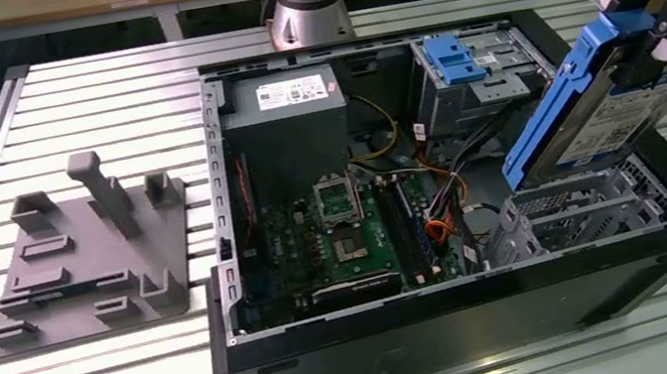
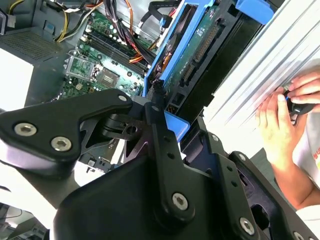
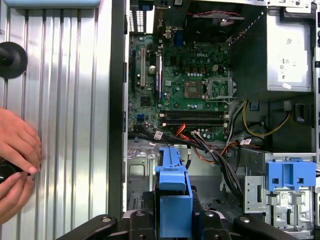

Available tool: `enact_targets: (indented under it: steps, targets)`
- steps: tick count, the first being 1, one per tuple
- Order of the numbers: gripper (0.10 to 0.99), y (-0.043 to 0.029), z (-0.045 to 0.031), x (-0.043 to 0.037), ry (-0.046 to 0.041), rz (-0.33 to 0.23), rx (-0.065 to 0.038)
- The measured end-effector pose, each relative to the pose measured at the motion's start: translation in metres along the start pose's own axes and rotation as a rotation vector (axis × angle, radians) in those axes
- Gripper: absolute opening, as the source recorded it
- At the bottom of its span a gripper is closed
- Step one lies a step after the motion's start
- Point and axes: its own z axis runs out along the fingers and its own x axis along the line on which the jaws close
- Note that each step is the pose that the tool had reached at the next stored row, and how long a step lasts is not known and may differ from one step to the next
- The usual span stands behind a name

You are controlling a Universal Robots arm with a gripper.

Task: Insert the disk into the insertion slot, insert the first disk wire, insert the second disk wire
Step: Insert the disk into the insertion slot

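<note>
The disk (image 1: 605, 124) tilts above the insertion slot (image 1: 586, 212), to the exterior view's right of the motherboard (image 1: 347, 230).

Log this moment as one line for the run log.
gripper: jaws shut on disk | disk: tilted, lower end over insertion slot, not seated

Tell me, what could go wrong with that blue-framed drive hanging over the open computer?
The gripper holds the disk tilted above the insertion slot; its lower edge might catch the cage's rim. Loose wires lie beside the slot and could snag. A person's hands are near the case.
</note>
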Motion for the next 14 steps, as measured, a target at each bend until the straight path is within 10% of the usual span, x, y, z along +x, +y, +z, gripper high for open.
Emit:
enact_targets:
  steps: [14]
  targets:
    - [0.365, -0.0003, 0.001, 0.0001, 0.0002, -0.003, 0.023]
